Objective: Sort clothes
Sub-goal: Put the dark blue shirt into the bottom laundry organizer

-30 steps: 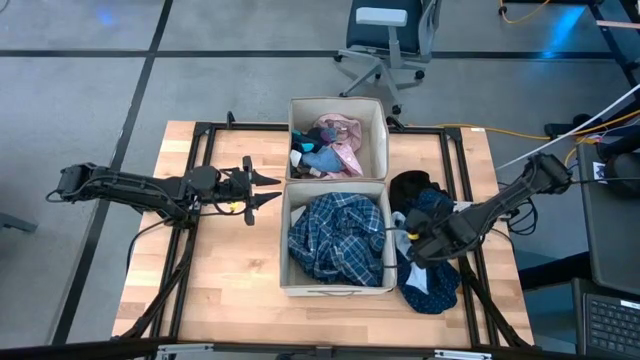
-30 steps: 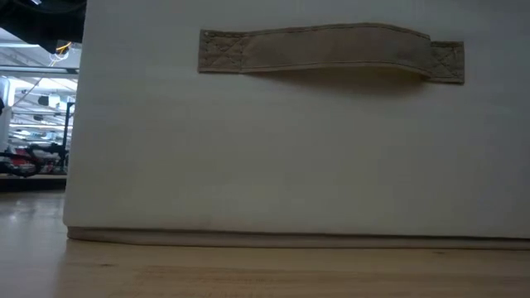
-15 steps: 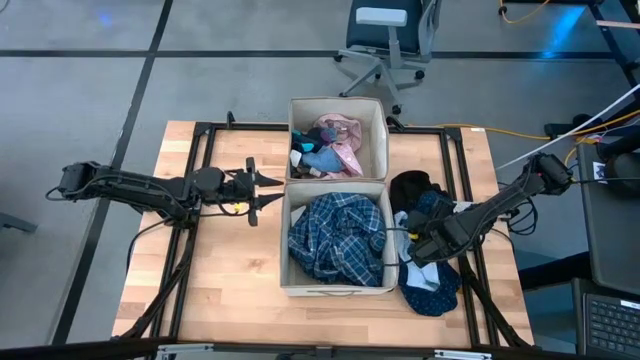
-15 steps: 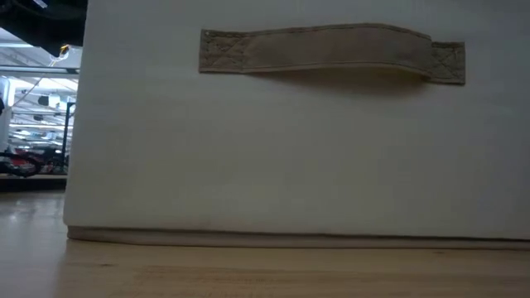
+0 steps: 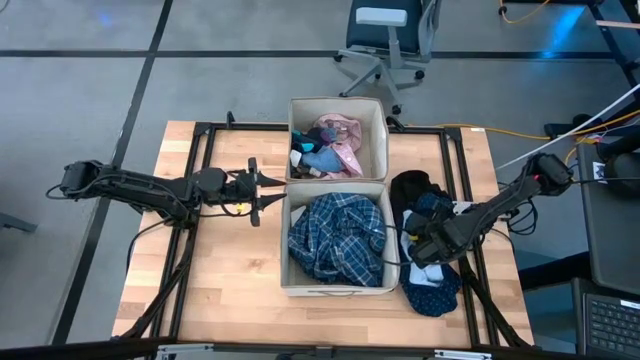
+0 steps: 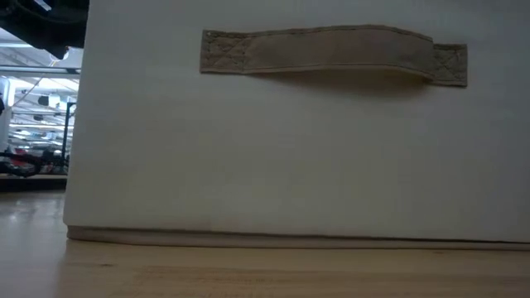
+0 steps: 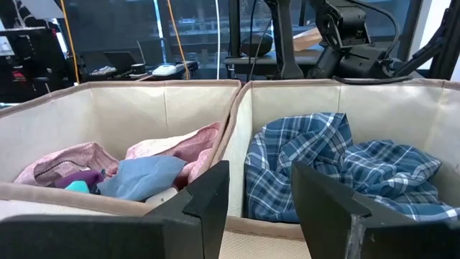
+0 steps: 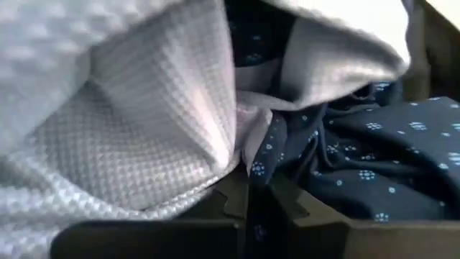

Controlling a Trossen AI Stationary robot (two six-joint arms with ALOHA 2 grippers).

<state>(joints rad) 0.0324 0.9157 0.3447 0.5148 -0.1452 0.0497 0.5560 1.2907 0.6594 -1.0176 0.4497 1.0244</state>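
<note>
the right gripper [image 5: 418, 250] sits low on the pile of clothes lying on the worktop [image 5: 230, 290] just beside the near bin [image 5: 336, 286], and in its wrist view the fingers are pinched together on fabric where the white top [image 8: 136, 137] meets the navy dotted garment [image 8: 359, 158]. which of the two is truly caught cannot be told; the dark dotted cloth seems to run into the pinch while white folds drape over it. that is the main risk: a lift could drag both pieces up together, or a thin pinch on an edge could slip and drop the load short of a bin. the black garment [image 5: 408, 186] lies touching the same heap and might trail along too. the blue-white plaid shirt [image 5: 336, 235] already fills the near bin, and the pink shirt [image 5: 340, 135] and small socks [image 5: 320, 157] lie in the far bin [image 5: 337, 104]. the left gripper [image 5: 257, 190] waits over bare worktop near the bins' left walls, fingers parted and holding nothing; it looks clear of the other arm's likely path.
</note>
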